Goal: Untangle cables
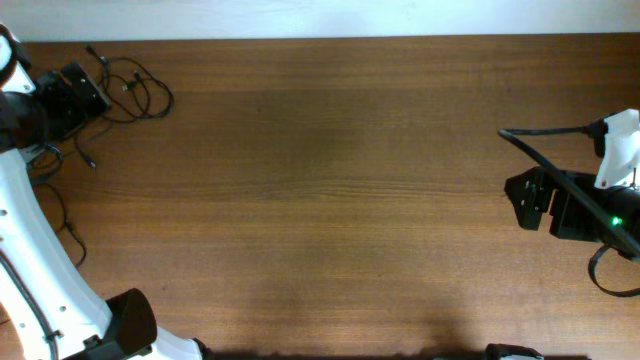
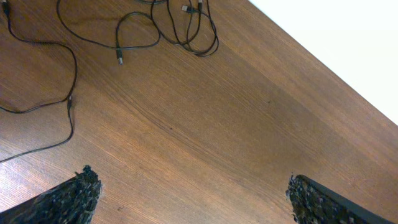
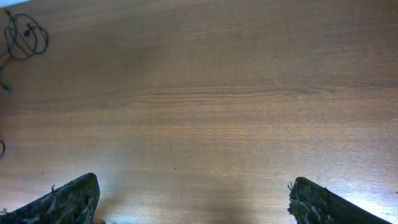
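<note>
The cables (image 1: pixel 135 90) are thin black cords lying in loose loops at the far left corner of the wooden table. One strand trails down the left side under my left arm. My left gripper (image 1: pixel 100 98) is open and empty high above the table. In the left wrist view the looped cables (image 2: pixel 186 31) lie ahead of the open jaws (image 2: pixel 193 186), with a small plug end (image 2: pixel 120 60) and a long strand (image 2: pixel 69 102) to the left. My right gripper (image 1: pixel 515 200) is open and empty at the right side, far from the cables (image 3: pixel 25 34).
The brown wooden table (image 1: pixel 330 180) ends at a far edge by a white wall (image 1: pixel 330 18), close behind the cables. Thicker black arm cables (image 1: pixel 545 140) run to the right arm. The left arm's base (image 1: pixel 120 325) is at the front left.
</note>
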Controlling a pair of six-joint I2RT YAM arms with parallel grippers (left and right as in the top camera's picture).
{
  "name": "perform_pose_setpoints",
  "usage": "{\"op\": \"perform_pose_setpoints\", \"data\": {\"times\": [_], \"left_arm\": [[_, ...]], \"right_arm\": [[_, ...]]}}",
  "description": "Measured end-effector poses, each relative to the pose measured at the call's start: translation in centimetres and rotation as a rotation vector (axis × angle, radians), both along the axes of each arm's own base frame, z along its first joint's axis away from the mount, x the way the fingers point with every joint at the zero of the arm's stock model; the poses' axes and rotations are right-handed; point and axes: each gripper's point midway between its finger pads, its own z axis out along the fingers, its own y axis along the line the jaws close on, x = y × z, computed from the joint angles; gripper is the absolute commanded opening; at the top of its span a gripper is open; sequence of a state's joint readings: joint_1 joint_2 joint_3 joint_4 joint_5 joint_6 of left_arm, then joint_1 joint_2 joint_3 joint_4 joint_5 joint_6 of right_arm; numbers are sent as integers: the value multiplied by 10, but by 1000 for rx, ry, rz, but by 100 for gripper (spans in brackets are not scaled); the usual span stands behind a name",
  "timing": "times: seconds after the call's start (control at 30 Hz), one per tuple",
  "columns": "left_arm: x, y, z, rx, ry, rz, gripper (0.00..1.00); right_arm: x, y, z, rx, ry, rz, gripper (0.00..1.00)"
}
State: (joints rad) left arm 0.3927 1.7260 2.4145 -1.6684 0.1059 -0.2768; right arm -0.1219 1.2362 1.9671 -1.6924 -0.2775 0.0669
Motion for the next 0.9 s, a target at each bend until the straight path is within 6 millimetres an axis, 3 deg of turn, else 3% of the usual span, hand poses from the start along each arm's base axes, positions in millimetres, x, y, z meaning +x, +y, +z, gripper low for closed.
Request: {"op": "perform_pose_setpoints", "data": {"times": [0.17, 0.27, 0.37, 0.47, 0.6, 0.67, 0.77, 0.9], "left_arm": [[0, 0, 0, 0, 0, 0, 99], [0, 0, 0, -1, 1, 0, 99], [-1, -1, -1, -4, 4, -1, 99], [-1, -1, -1, -4, 3, -2, 99], [-1, -1, -1, -4, 3, -2, 99], [-1, -1, -1, -4, 3, -2, 99], [-1, -1, -1, -4, 3, -2, 99], [-1, -1, -1, -4, 4, -2, 99]], "right_arm": [[13, -2, 13, -11, -89, 0, 99], [25, -3, 38, -38, -301, 0, 99], [27, -1, 38, -65, -504, 10, 99], [28, 7, 17, -80, -666, 46, 99], [21, 14, -36, -94, -820, 66, 99], [16, 14, -77, -106, -852, 53, 99], [20, 12, -119, -121, -871, 32, 99], [24, 9, -151, -130, -924, 10, 99]]}}
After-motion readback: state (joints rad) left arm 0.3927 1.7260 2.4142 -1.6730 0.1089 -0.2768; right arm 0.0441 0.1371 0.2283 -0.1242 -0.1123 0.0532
